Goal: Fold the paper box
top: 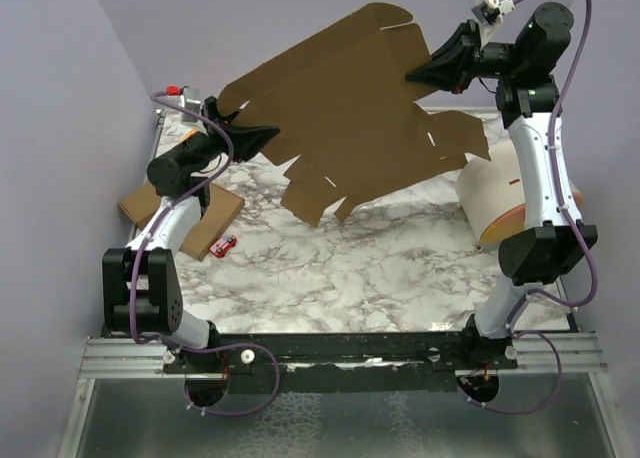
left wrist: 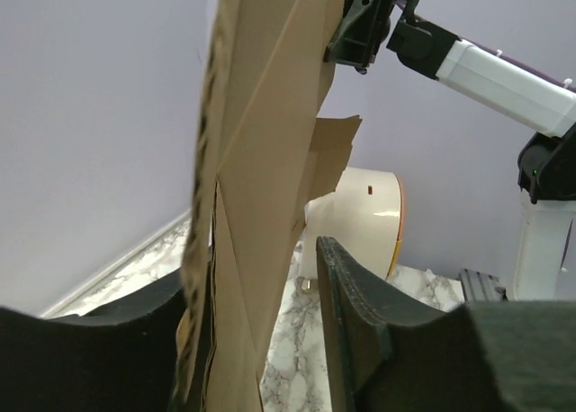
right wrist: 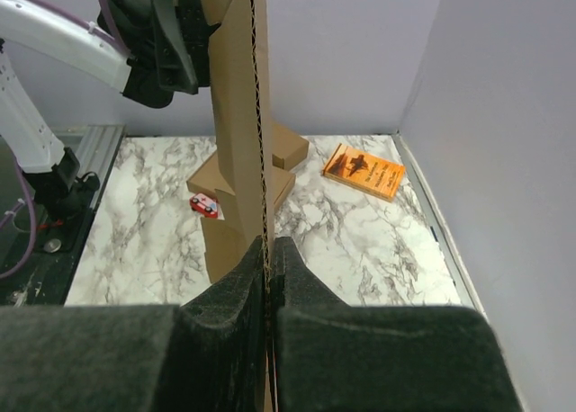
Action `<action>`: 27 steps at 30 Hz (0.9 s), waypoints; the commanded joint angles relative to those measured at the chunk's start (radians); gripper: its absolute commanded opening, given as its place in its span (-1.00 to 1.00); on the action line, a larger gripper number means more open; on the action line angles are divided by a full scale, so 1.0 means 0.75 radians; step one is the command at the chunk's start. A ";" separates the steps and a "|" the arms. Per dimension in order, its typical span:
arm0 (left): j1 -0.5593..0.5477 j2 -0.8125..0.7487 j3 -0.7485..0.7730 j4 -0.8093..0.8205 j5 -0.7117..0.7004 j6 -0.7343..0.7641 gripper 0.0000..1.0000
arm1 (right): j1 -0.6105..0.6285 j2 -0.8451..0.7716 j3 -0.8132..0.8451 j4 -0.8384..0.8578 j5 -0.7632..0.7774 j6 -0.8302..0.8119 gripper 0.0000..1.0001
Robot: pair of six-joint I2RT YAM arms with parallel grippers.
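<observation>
The paper box [top: 350,118] is a large flat brown cardboard sheet with flaps, held up in the air above the back of the marble table [top: 380,268]. My right gripper [top: 412,76] is shut on its upper right edge; in the right wrist view the fingers [right wrist: 270,246] pinch the corrugated edge [right wrist: 236,88]. My left gripper [top: 272,133] is at the sheet's left edge. In the left wrist view its jaws [left wrist: 261,268] stand apart; the cardboard [left wrist: 270,115] lies against the left finger, with a gap to the right finger [left wrist: 346,313].
A small folded brown box [top: 180,213] and a red toy car [top: 225,244] lie at the table's left. A cream rounded object with an orange rim [top: 495,203] stands at the right. An orange book [right wrist: 364,171] lies near the wall.
</observation>
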 commanded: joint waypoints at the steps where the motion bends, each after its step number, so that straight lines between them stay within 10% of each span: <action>1: -0.021 0.023 0.068 -0.002 -0.015 0.023 -0.19 | -0.004 0.001 -0.017 0.038 0.008 0.017 -0.98; 8: -0.042 0.067 0.125 0.016 0.024 -0.004 -0.93 | -0.004 0.002 -0.022 0.037 0.006 0.015 -0.98; 13: -0.036 0.081 0.145 0.043 0.062 -0.013 -1.00 | -0.004 0.008 -0.019 0.017 0.016 0.003 -0.92; 20: 0.181 0.146 0.197 0.308 -0.010 -0.299 -1.00 | -0.030 0.008 0.062 -0.217 0.123 -0.191 0.57; 27: 0.401 0.178 0.269 0.457 -0.095 -0.538 -1.00 | -0.261 -0.058 -0.040 -0.223 0.298 -0.221 0.72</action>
